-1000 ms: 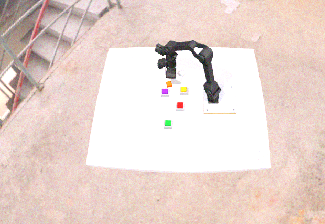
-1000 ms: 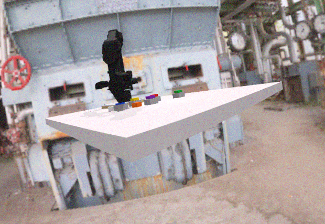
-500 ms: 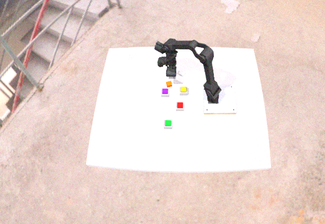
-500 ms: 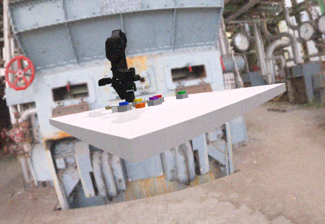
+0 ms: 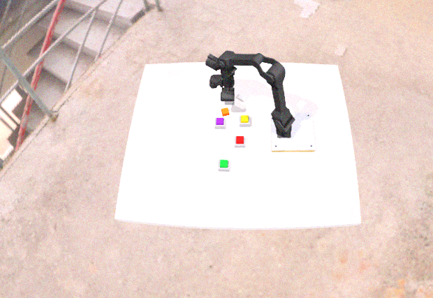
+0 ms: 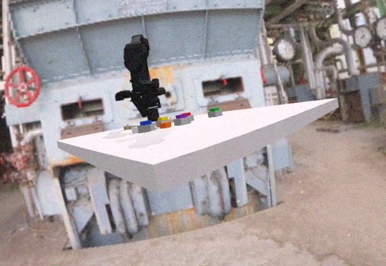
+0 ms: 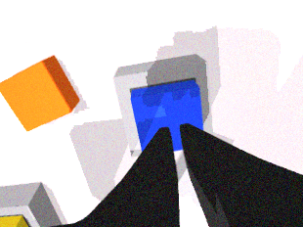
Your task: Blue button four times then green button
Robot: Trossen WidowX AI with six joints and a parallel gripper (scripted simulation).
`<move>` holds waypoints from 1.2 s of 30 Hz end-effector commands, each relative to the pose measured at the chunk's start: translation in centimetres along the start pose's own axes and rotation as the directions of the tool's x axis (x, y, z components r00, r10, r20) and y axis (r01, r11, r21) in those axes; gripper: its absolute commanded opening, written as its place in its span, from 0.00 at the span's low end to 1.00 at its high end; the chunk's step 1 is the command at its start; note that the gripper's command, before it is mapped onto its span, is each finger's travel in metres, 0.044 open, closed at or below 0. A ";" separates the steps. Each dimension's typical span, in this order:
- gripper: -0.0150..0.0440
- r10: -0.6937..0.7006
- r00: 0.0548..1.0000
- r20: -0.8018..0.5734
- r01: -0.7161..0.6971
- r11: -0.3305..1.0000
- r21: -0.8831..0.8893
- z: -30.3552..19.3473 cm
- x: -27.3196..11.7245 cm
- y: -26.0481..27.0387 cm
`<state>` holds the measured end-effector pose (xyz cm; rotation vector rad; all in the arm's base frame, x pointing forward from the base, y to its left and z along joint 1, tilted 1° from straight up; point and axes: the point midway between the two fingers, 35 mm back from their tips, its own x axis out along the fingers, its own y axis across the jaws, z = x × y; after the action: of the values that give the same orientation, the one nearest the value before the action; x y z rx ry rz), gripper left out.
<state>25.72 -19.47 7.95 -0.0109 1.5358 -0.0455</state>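
My gripper (image 7: 175,135) (image 6: 144,114) is shut and empty, its two fingertips close together. The tips are over the near part of the blue button (image 7: 166,107) (image 6: 145,122), and the exterior view shows them a little above its cap. The cap stands raised above its grey housing there. In the top view the gripper hides the blue cap, and only an edge of the housing shows. The green button (image 5: 223,163) (image 6: 214,109) stands up from its housing, well away from the gripper, and is outside the wrist view.
An orange block (image 7: 36,94) (image 5: 225,112) (image 6: 165,124) lies beside the blue button. A purple button (image 5: 219,121) (image 6: 181,116), a yellow button (image 5: 244,118) (image 7: 12,222) and a red button (image 5: 239,139) stand between the blue and green ones. All are on the white table (image 5: 162,186).
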 end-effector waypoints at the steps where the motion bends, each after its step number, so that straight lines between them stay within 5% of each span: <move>1: 0.29 0.002 1.000 -0.006 -0.002 1.000 0.003 -0.1 0.7 0.1; 29: 0.29 0.002 1.000 -0.006 -0.002 1.000 0.003 -0.2 2.4 0.1; 36: 0.29 0.002 1.000 -0.006 -0.002 1.000 0.003 -0.1 -1.1 0.1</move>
<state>25.53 -19.33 8.13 -0.0054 1.5454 -0.0402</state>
